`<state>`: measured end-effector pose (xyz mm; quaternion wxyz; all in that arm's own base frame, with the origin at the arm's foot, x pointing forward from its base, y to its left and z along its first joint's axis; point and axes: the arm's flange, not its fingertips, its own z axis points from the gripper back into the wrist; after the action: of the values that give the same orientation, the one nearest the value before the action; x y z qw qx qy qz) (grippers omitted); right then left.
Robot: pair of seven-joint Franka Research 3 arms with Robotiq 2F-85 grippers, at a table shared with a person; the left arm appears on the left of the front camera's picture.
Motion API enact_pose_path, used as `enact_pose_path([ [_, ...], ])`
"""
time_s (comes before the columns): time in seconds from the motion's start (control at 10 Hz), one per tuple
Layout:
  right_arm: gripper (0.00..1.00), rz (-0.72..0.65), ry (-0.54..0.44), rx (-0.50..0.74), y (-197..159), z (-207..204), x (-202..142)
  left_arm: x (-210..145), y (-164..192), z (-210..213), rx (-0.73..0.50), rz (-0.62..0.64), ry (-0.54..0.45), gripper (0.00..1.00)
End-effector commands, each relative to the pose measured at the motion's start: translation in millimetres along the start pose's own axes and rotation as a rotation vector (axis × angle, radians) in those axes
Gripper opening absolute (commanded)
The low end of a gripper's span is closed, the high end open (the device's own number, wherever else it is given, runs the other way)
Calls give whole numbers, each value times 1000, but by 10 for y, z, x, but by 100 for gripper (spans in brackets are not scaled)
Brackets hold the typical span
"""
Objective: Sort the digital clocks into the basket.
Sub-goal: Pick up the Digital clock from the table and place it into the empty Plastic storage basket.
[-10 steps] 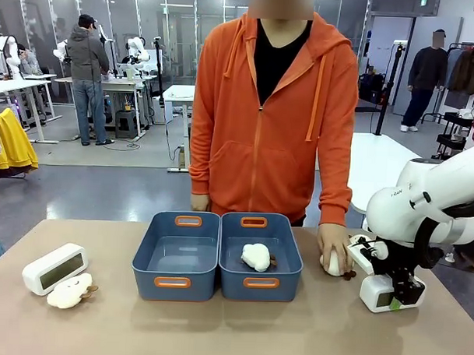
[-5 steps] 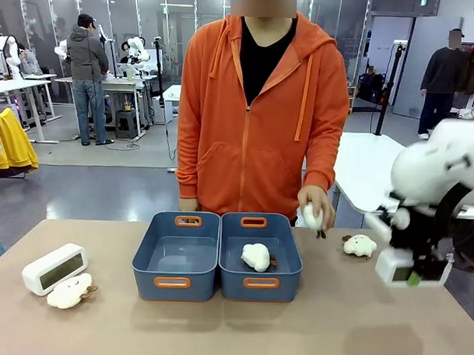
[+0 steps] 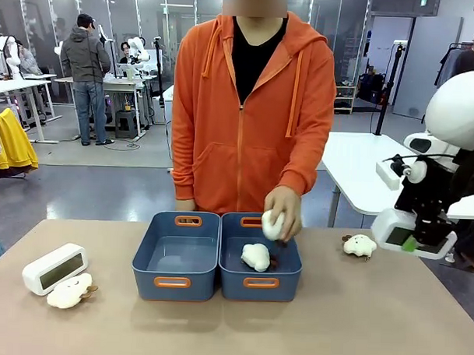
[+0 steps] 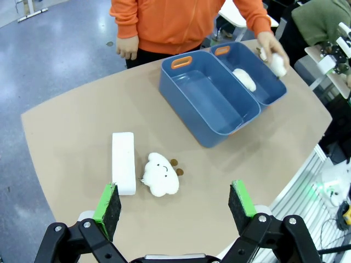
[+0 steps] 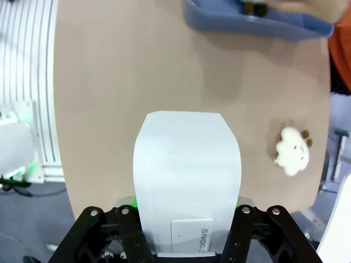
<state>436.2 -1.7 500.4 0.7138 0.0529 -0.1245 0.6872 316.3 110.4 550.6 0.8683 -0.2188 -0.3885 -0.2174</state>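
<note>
One white digital clock [image 3: 392, 230] hangs in the air at the right, above the table, with my right gripper [image 3: 414, 240] shut on it. In the right wrist view this clock [image 5: 186, 175] sits between the green pads of the gripper [image 5: 185, 205]. The other digital clock [image 3: 55, 268] lies on the table at the far left. Two blue baskets stand side by side mid-table: the left one [image 3: 145, 256] is empty and the right one [image 3: 295, 261] holds a plush. My left gripper [image 4: 174, 205] is open high off to the side of the second clock [image 4: 123, 162].
The person's hand [image 3: 281, 206] holds a white plush [image 3: 272, 225] over the right basket, where another plush [image 3: 255, 257] lies. A plush [image 3: 359, 245] sits on the table right of the baskets, and one [image 3: 69, 291] lies beside the left clock.
My right gripper has lifted its clock off the table and up to the right. The person's hand picked up a plush at the right and carried it over the right basket.
</note>
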Motion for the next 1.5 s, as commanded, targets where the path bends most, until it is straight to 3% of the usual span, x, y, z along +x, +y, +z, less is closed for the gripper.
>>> enact_pose_path([
  [0.0,0,9,-58,-39,85,109,26,3,-1,-4,-16,-4,-4,100],
  [0.4,0,-218,-374,-128,358,694,-1227,3,-1,-4,-16,-4,-4,100],
  [0.7,0,-265,-419,-172,473,761,-1492,3,-1,-4,-16,-4,-4,100],
  [1.2,0,-257,-382,-175,443,762,-1400,3,-1,-4,-16,-4,-4,100],
  [1.3,0,-230,-397,-144,425,786,-1232,3,-1,-4,-16,-4,-4,100],
  [1.4,0,-192,-296,-170,341,791,-782,3,-1,-4,-16,-4,-4,100],
])
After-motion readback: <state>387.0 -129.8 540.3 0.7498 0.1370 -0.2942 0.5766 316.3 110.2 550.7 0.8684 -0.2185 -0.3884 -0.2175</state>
